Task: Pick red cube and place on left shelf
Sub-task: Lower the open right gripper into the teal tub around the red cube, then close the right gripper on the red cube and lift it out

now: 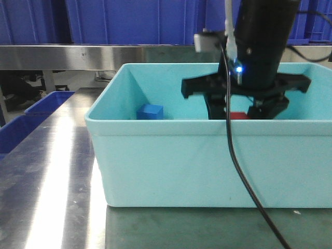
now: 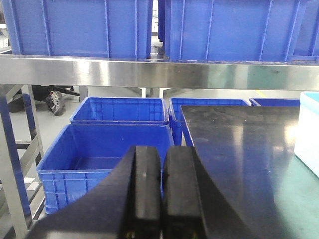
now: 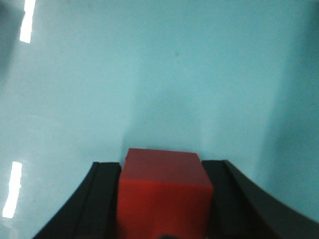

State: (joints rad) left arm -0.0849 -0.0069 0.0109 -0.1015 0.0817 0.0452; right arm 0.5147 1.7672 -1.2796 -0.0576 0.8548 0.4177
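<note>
Red cube: the red cube (image 3: 162, 191) sits between the two black fingers (image 3: 104, 199) of the right pincer (image 3: 162, 167), with a finger against each side face. It is low inside the turquoise tub (image 1: 155, 155), toward the tub's right half. Whether it rests on the tub floor cannot be told.
Right pincer: clamped on the red cube.
Left pincer: the left pincer (image 2: 163, 152) has its fingers pressed together on nothing, beside the tabletop (image 2: 239, 149) and above open blue bins (image 2: 104, 154).
Counts: one red cube, one blue cube (image 1: 150, 111), one tub, two pincers. At least three blue bins fill the shelf's upper tier in the left wrist view, and at least three stand lower down.
Blue cube: at the tub's left side, well apart from the red one.
Materials and shapes: both cubes are plain-faced and sharp-edged. The tub is smooth pale plastic, rectangular, with a flat rim. The left shelf (image 2: 149, 72) is shiny steel, and its bins are ribbed. The tabletop is reflective metal.
</note>
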